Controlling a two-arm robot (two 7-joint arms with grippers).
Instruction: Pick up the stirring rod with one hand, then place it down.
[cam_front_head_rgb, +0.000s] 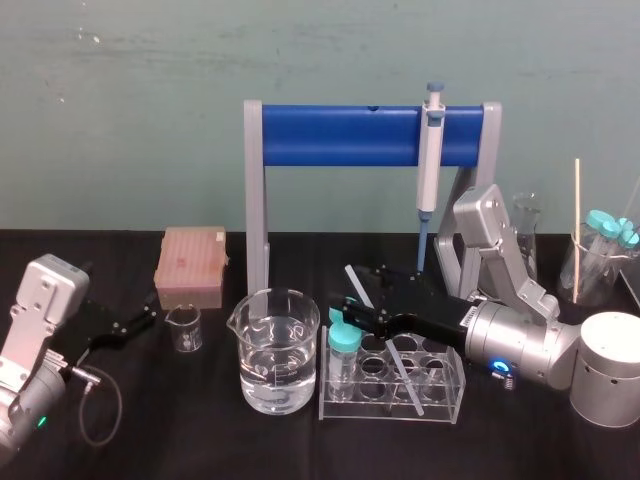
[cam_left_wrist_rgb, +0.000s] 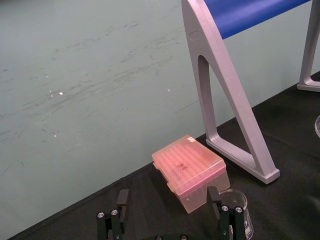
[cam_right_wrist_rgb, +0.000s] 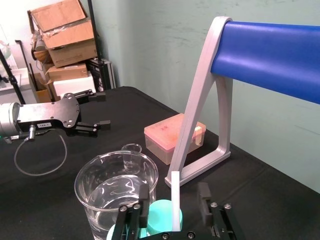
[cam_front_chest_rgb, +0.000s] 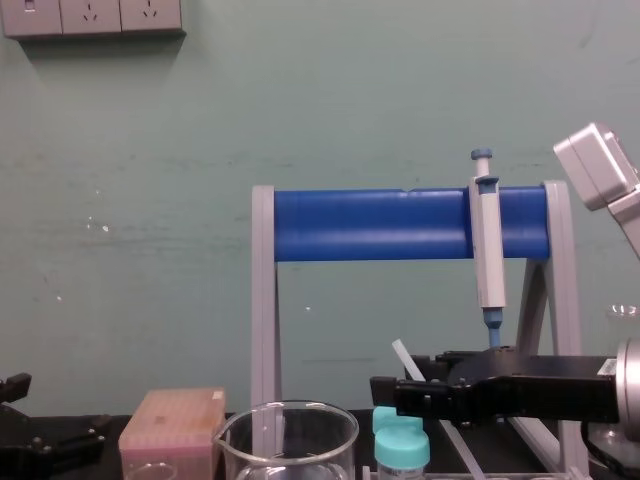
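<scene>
Whitish stirring rod (cam_front_head_rgb: 356, 283) leans in the tube rack (cam_front_head_rgb: 442, 405) with my right claw (cam_right_wrist_rgb: 174, 196) released around it, and closing off-centre could knock it sideways.

A grey-legged stand with a round blue crossbar (cam_front_head_rgb: 340, 135) spans the middle of the black table (cam_front_head_rgb: 200, 440). The arch under its bar stands clear on the left. At the right end a grey-and-blue pipette (cam_front_head_rgb: 432, 150) hangs down into it.

Directly in front of the stand, a large glass beaker of water (cam_front_head_rgb: 278, 350) and a clear plastic tube rack (cam_front_head_rgb: 455, 385) block any low reach. A whitish translucent stirring rod (cam_front_head_rgb: 400, 365) slants up from the rack between the parted fingers of the right gripper (cam_right_wrist_rgb: 174, 195).

Left of the stand sit a pink lidded box (cam_front_head_rgb: 192, 265), a small glass beaker (cam_front_head_rgb: 184, 328) and the left gripper (cam_front_head_rgb: 148, 315). Right of it stands a glass flask (cam_front_head_rgb: 527, 235). Bare tabletop lies front-left of the stand.
</scene>
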